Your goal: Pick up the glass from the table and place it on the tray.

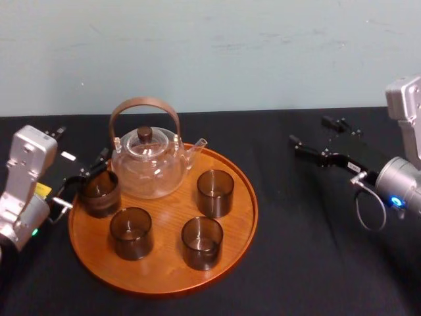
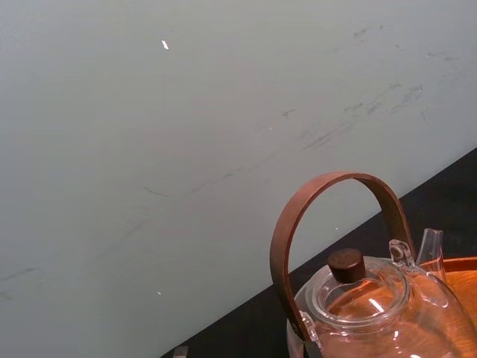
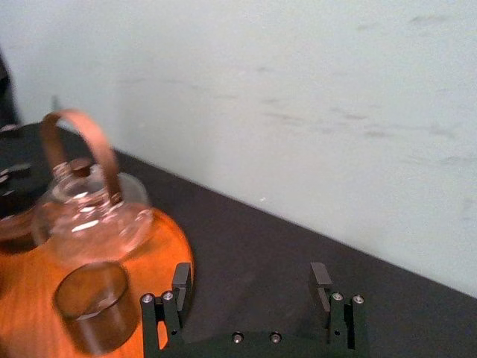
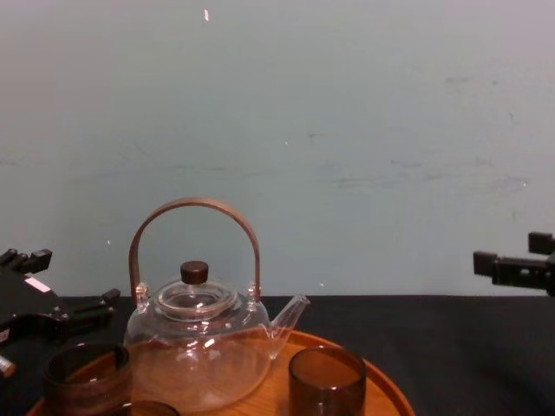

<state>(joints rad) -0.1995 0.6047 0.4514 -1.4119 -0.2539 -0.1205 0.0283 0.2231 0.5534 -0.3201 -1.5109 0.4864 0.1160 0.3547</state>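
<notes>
Smoky glass (image 1: 100, 192) meets the left end effector (image 1: 87, 179) at the left rim of the tray (image 1: 252, 209), grip unclear. Right end effector (image 1: 309, 130) gapes far right.

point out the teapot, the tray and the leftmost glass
teapot (image 1: 146, 170), head view, on its glass body
tray (image 1: 170, 220), head view, on bare wood near its middle
leftmost glass (image 1: 100, 197), head view, on its side wall
</notes>
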